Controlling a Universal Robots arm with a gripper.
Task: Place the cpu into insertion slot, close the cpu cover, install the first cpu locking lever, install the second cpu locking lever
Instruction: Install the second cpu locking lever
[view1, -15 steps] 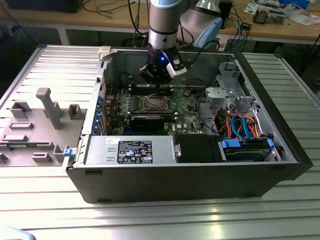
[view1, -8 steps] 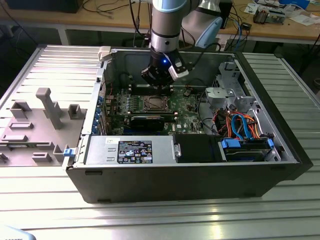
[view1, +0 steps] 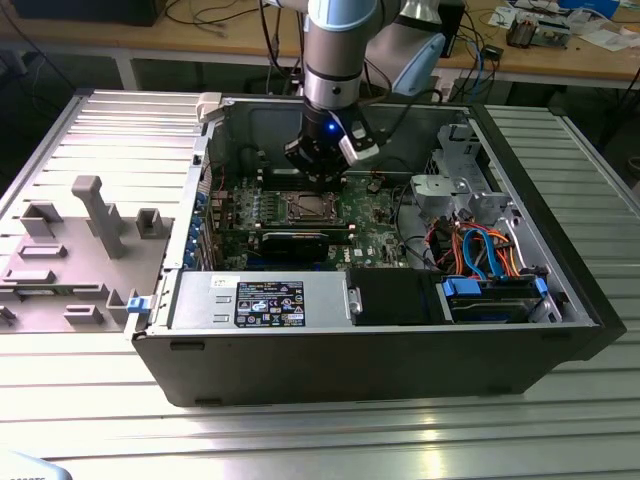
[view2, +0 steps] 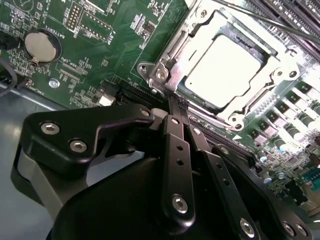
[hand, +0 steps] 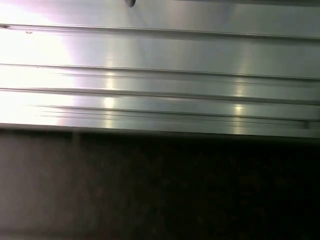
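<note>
One cpu (view2: 226, 70) sits seated in the insertion slot (view2: 176, 46) on the green motherboard (view2: 100, 60), with the cpu cover (view2: 210, 22) framing its pale metal top. I see my gripper (view2: 175, 112) just beside the socket's corner, fingers (view2: 176, 150) pressed together and holding nothing. I judge the chip light, rigid and fragile underneath, best handled by its edges. Whether the thin levers are latched I can't tell; glare washes out the lid
</note>
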